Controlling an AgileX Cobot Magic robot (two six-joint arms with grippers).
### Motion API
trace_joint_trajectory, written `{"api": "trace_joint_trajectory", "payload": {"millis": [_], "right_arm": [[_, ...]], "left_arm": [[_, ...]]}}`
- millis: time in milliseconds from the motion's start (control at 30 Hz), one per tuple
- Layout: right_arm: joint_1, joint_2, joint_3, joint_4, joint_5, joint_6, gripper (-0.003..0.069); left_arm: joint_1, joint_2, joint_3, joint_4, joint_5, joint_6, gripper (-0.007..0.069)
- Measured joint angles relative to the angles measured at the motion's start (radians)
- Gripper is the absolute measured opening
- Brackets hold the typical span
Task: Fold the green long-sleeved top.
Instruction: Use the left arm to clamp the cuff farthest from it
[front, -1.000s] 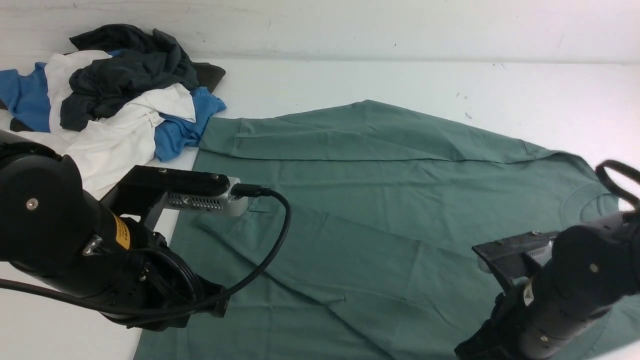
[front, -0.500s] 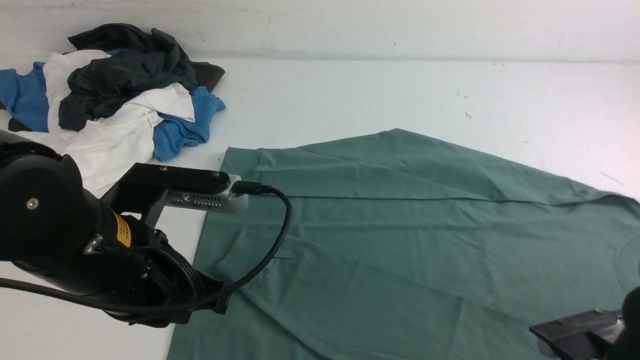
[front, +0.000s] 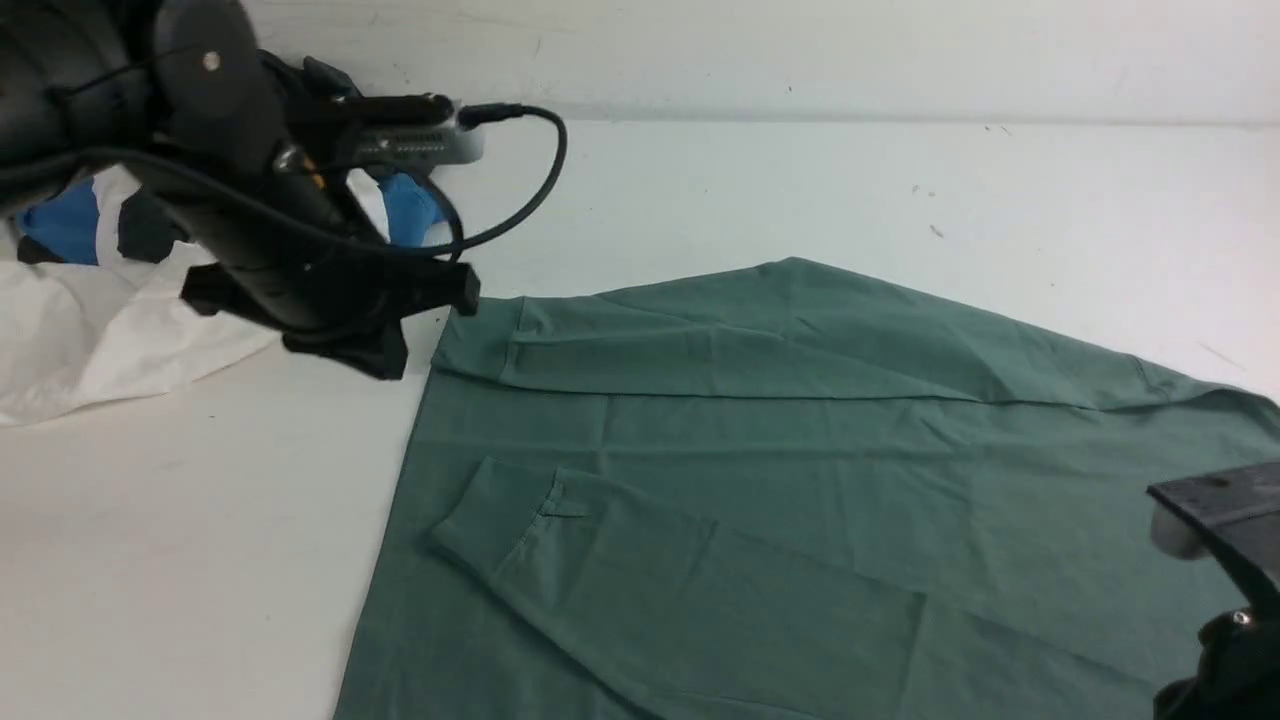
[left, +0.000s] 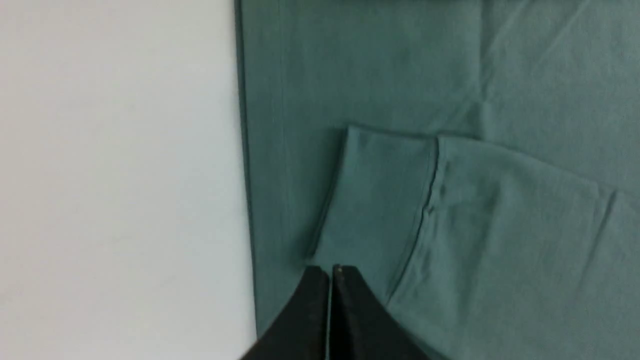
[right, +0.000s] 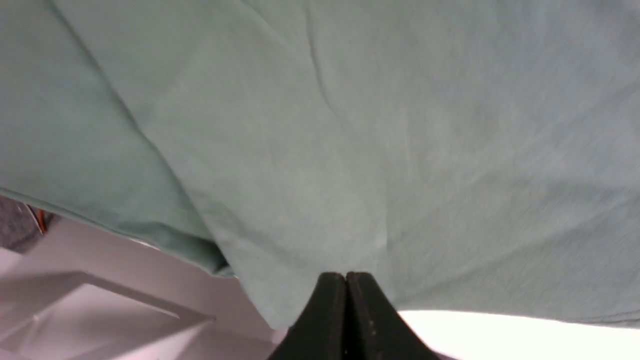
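The green top (front: 760, 480) was spread on the table, sleeves turned inward, its body running left to right from hem toward collar. Both the left gripper (left: 331, 270) and the right gripper (right: 346, 277) were pressed together, the left placed nearer the hem.

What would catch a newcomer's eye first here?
The green top spreads across the middle and near part of the table, sleeves folded in over its body. Next, the dark left gripper, closed, hangs near its left edge. Behind that arm, at far left, sits a jumble of blue, white and dark clothes.
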Motion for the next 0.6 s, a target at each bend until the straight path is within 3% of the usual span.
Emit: {"api": "trace_joint_trajectory", "payload": {"millis": [200,467,600], "right_arm": [[0.000,-0.005,-0.021,0.000,0.008,0.001,-0.0009],[0.000,-0.005,-0.021,0.001,0.008,0.017,-0.0009],[0.000,-0.005,-0.021,0.021,0.008,0.034,-0.0009]], "left_arm": [[0.000,0.249,-0.239,0.079,0.007,0.013,0.0076],[0.000,0.498,-0.458,0.189,0.003,-0.002,0.0340],[0.000,0.563,-0.504,0.208,-0.015,-0.008,0.0399]]}}
